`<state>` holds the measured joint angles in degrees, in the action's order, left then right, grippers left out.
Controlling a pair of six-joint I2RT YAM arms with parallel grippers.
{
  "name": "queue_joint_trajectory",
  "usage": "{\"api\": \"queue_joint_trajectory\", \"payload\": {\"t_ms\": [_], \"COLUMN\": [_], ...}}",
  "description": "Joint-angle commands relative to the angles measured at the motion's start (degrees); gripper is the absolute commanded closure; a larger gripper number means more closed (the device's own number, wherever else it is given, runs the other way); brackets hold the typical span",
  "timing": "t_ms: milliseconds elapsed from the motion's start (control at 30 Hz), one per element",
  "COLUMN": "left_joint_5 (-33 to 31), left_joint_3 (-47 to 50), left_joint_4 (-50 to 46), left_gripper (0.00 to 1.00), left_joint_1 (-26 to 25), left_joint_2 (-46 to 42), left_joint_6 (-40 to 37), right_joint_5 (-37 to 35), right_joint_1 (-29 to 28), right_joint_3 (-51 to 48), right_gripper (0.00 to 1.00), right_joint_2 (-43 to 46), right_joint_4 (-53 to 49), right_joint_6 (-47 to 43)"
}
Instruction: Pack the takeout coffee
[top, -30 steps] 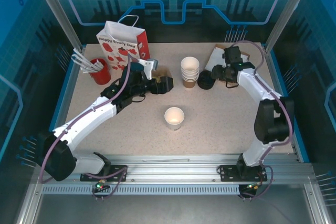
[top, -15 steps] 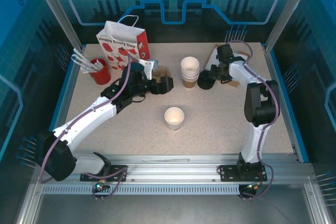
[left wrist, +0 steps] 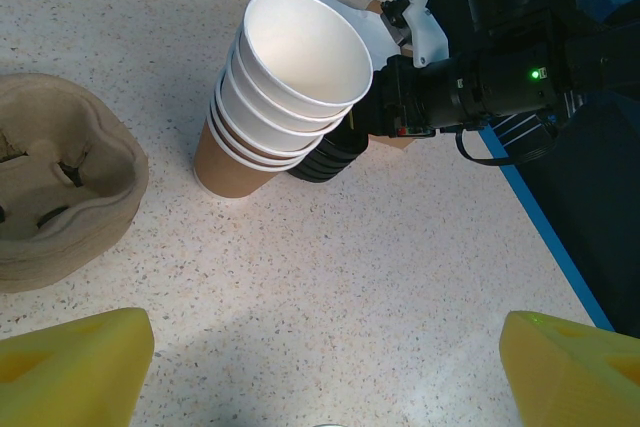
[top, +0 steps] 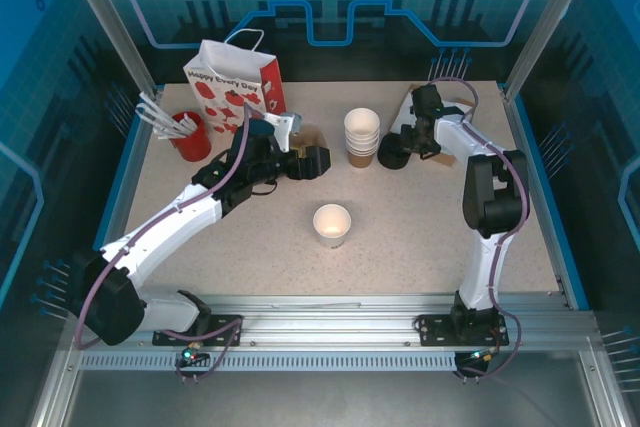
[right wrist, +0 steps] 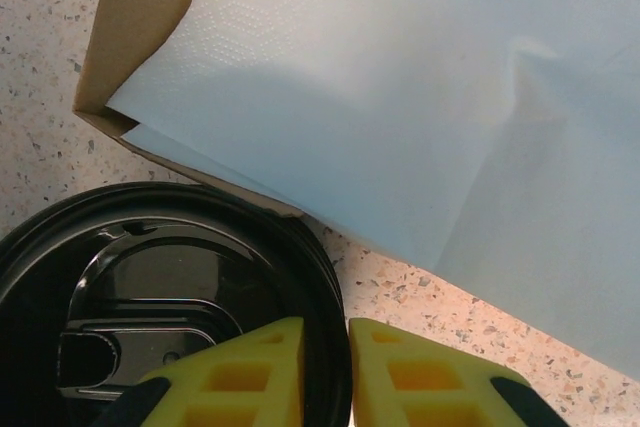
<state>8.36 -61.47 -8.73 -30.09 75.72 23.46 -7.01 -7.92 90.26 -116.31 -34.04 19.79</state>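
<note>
On the speckled table (top: 430, 237) the red-and-white gift bag (top: 232, 79) stands at the back left, with the pulp carrier (left wrist: 60, 187) in front of it and the stack of cups (left wrist: 290, 97) just beside that. The coffee itself, the lone paper cup (top: 331, 224), sits open-topped mid-table, well apart from both arms. I can't tell from here if it's filled.

I'd say it's light, thin-walled and easily crushed, so take it low around the body with a gentle squeeze and keep it upright.

The left gripper (left wrist: 328, 352) hangs spread wide and empty, facing the stack. The right gripper (right wrist: 327, 357) has its fingers pressed nearly together over the rim of the black lid (right wrist: 150, 287), which looks slick, stiff and best held by that edge.
</note>
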Motion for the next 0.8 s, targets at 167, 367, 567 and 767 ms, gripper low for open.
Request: {"api": "queue_joint_trajectory", "payload": {"t_ms": [167, 367, 567, 767], "left_joint_5": [-1.01, -0.98, -1.22, -1.94], "left_joint_3": [-0.84, -0.83, -0.71, -0.27], "left_joint_4": [-0.58, -0.52, -0.6, -0.29], "left_gripper": [0.09, 0.09, 0.09, 0.09], "left_joint_1": [-0.5, -0.41, -0.4, -0.49], "left_joint_2": [-0.13, -0.14, -0.57, -1.53], "left_joint_6": [-1.27, -1.31, -1.3, -1.05], "right_joint_5": [0.57, 0.7, 0.94, 1.65], "right_joint_1": [-0.22, -0.17, -0.09, 0.6], "right_joint_3": [1.77, 1.95, 1.47, 0.92], "right_gripper": [0.83, 0.83, 0.84, 0.85], "right_joint_2": [0.13, 1.99, 5.25, 8.48], "right_joint_4": [-1.73, -2.35, -2.88, -3.48], "right_joint_6": [-0.81, -1.15, -1.07, -0.98]}}
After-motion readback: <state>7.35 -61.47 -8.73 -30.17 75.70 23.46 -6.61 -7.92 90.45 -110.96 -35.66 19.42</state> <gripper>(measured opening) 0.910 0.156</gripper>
